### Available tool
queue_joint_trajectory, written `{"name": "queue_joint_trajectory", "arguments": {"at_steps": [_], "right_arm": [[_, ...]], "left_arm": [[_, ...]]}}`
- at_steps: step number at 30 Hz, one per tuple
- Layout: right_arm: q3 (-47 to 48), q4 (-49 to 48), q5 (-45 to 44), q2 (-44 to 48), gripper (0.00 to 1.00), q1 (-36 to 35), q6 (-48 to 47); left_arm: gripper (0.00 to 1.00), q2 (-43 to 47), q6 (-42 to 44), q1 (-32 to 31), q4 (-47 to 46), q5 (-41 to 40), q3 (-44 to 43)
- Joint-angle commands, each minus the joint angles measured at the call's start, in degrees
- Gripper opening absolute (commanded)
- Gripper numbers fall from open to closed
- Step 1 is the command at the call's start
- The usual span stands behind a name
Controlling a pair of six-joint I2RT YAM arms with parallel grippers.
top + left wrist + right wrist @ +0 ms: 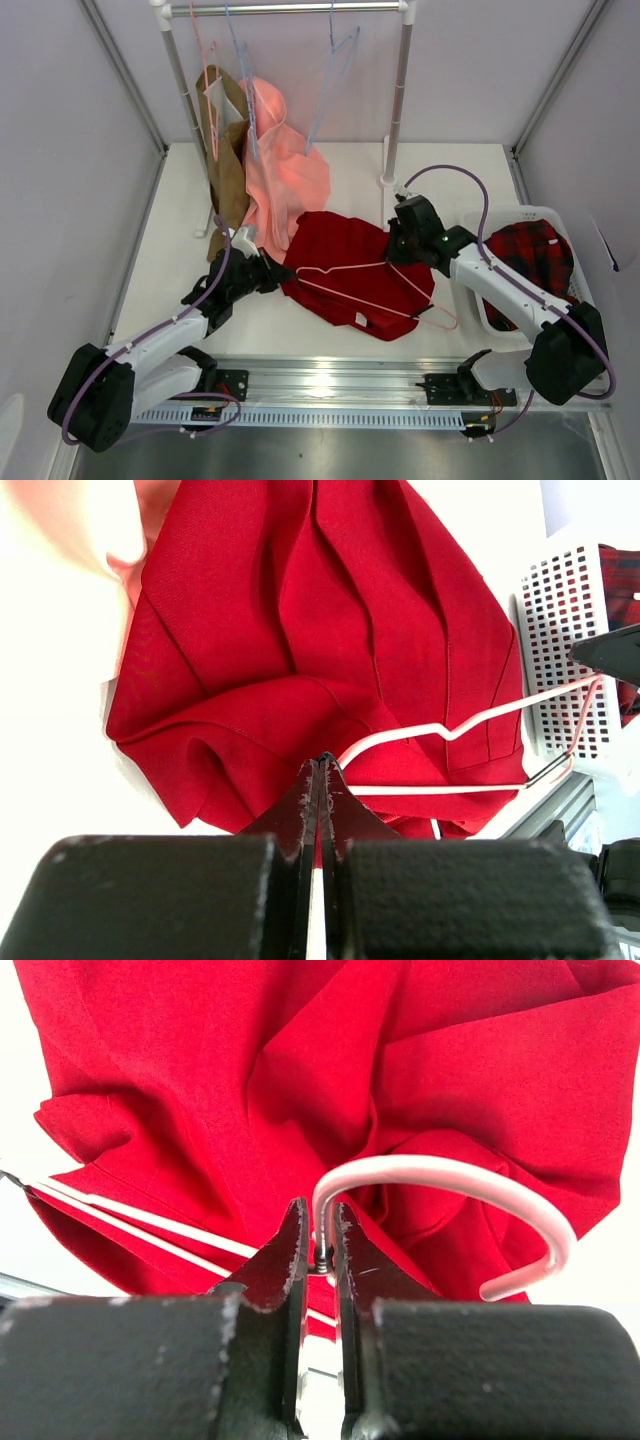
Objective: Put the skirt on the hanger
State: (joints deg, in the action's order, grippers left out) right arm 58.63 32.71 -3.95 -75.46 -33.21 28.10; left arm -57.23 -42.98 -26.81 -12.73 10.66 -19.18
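Overhead, the skirt (345, 240) lies crumpled on the table (170, 250) at the middle of its near edge, between the two arms. The hanger (340, 268) is held up above the skirt and is not yet threaded into it. The left gripper (272, 275) sits at the skirt's left border. The right gripper (393, 250) sits at its far right border, near the basket (520, 210) at the table's right edge.

Left wrist view: the left gripper (321, 765) is clenched, with its fingertips at one shoulder corner of the hanger (440, 789), where the wire passes above the edge of the skirt (300, 630). Whether it pinches wire, cloth or both cannot be told.

Right wrist view: the right gripper (320, 1222) is clamped on the hanger (440, 1170) at the neck, directly below the hook, above the skirt (200, 1060).

Handling, as a judgement:
- The skirt looks light, soft and limp. It will fold and drag rather than hold a shape. Take it at an outer edge, one layer only, and expect it to slide on the smooth wire.
- The hanger looks thin, light and springy. Grip it at the neck or a shoulder corner, because a mid-bar grip would probably let it twist.
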Motion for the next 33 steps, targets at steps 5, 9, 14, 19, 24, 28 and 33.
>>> {"name": "queue_joint_trajectory", "arguments": {"at_steps": [5, 9, 14, 19, 24, 28, 33], "right_arm": [[2.2, 2.0, 7.3, -1.2, 0.00, 1.7, -4.0], [2.1, 1.5, 8.4, -2.3, 0.00, 1.7, -4.4], [1.9, 0.7, 11.3, -3.8, 0.00, 1.8, -4.6], [1.3, -0.6, 14.0, -4.2, 0.00, 2.8, -4.4], [1.4, 0.1, 13.7, -4.2, 0.00, 4.0, -4.4], [1.3, 0.5, 11.3, -3.6, 0.00, 4.5, -3.8], [1.6, 1.0, 8.4, -2.7, 0.00, 4.5, -3.7]], "left_arm": [[0.00, 1.3, 1.9, 0.7, -2.8, -0.8, -1.6], [0.00, 0.9, 2.4, 0.7, -3.5, 0.2, -1.5], [0.00, 0.5, 2.9, 0.7, -5.1, 1.8, -1.4], [0.00, -0.3, 3.8, 0.7, -6.7, 3.8, -1.2], [0.00, 0.0, 4.6, 0.7, -6.2, 3.9, -0.9], [0.00, 1.1, 4.7, 0.7, -5.6, 3.6, -0.2], [0.00, 1.3, 4.9, 0.7, -5.4, 3.8, -0.2]]}}
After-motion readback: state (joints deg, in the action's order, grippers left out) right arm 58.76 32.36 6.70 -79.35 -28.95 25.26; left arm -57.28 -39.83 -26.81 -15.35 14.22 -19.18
